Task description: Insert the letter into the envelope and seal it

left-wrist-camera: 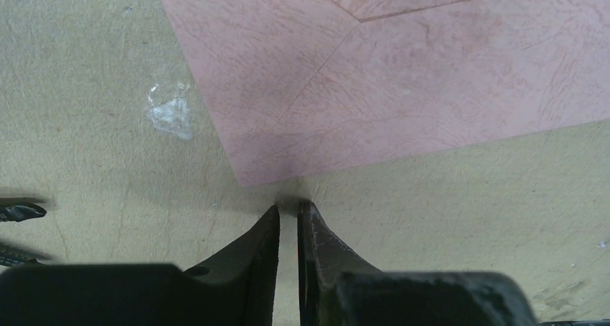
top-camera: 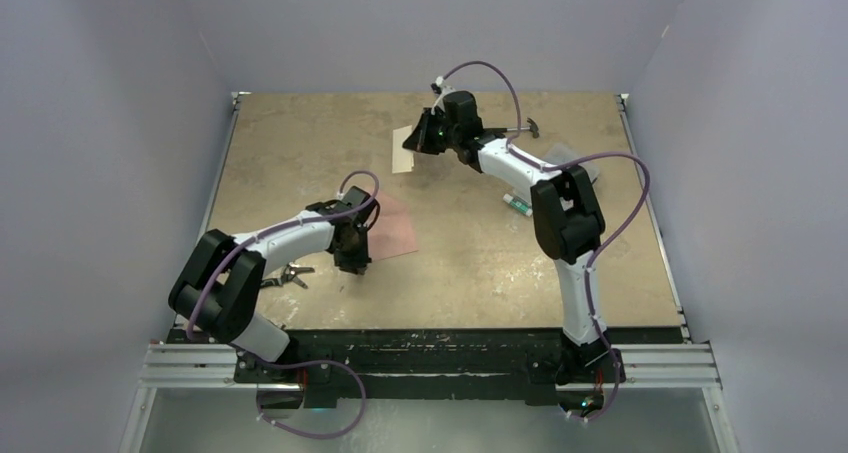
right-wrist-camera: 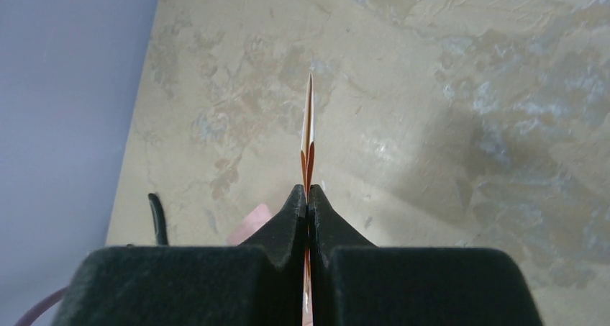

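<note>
Surface point(top-camera: 480, 263): tan, mottled board, walled in by pale panels.

Envelope point(top-camera: 395, 228): lies flat near the middle of the surface, left of centre. In the left wrist view the envelope point(left-wrist-camera: 403, 88) fills the upper right, with one corner pointing toward the camera. The angled edge of its flap shows along the top.

Left gripper point(top-camera: 355, 258): lowered at the envelope's near-left corner. From the wrist, the left gripper point(left-wrist-camera: 289, 209) has its fingers point(left-wrist-camera: 267, 229) drawn almost together, leaving a thin slit. Bare surface shows through the slit and no paper lies in it. The envelope corner sits just ahead of the tips; I cannot tell whether they touch.

Right gripper point(top-camera: 420, 138): raised over the far part of the surface, well apart from the envelope. In its wrist view the right gripper point(right-wrist-camera: 308, 193) has its fingers point(right-wrist-camera: 288, 214) pressed together, pinching the letter point(right-wrist-camera: 309, 124). The letter is seen edge-on as a thin orange sliver standing up from the tips. From above, the letter point(top-camera: 403, 153) hangs as a pale sheet just left of the fingers.

A small dark metal tool point(top-camera: 288, 273) lies on the surface beside the left arm.
</note>
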Tool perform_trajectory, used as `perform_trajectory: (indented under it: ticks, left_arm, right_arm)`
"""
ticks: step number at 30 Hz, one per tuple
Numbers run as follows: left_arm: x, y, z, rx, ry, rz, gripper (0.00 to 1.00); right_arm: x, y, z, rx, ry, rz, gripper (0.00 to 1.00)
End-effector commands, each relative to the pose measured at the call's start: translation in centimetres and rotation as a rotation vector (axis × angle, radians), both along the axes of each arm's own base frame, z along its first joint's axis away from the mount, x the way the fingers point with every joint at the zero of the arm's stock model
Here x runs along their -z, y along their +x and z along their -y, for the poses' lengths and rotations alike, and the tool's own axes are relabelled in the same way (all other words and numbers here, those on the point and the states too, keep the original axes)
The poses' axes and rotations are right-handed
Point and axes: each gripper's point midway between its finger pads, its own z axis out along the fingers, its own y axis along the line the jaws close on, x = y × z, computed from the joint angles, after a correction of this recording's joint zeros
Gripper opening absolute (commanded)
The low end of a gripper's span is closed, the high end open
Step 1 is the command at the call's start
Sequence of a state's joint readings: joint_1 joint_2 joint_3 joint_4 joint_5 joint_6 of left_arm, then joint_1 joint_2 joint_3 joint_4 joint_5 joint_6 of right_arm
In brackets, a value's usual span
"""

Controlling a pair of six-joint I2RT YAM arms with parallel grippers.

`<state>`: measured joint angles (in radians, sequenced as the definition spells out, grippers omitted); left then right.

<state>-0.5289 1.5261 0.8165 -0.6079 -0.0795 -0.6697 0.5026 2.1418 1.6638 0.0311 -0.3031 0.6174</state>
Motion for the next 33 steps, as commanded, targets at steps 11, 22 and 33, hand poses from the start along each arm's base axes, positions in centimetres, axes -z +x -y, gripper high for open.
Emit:
perform_trajectory:
  ticks: [11, 22, 33]
  left_arm:
    - [1.5, 2.8, -2.3, -0.046, 0.168, 0.043, 0.1]
    - [1.8, 5.4, -1.6, -0.007, 0.14, 0.069, 0.09]
    - [2.5, 9.0, 1.8, 0.102, 0.042, 0.079, 0.08]
  right_arm:
    - [4.5, -1.3, 0.2, -0.149, -0.133, -0.01, 0.0]
    - [6.7, -3.0, 0.8, -0.17, -0.149, -0.047, 0.0]
    - [5.3, -8.7, 4.7, -0.072, -0.152, -0.148, 0.0]
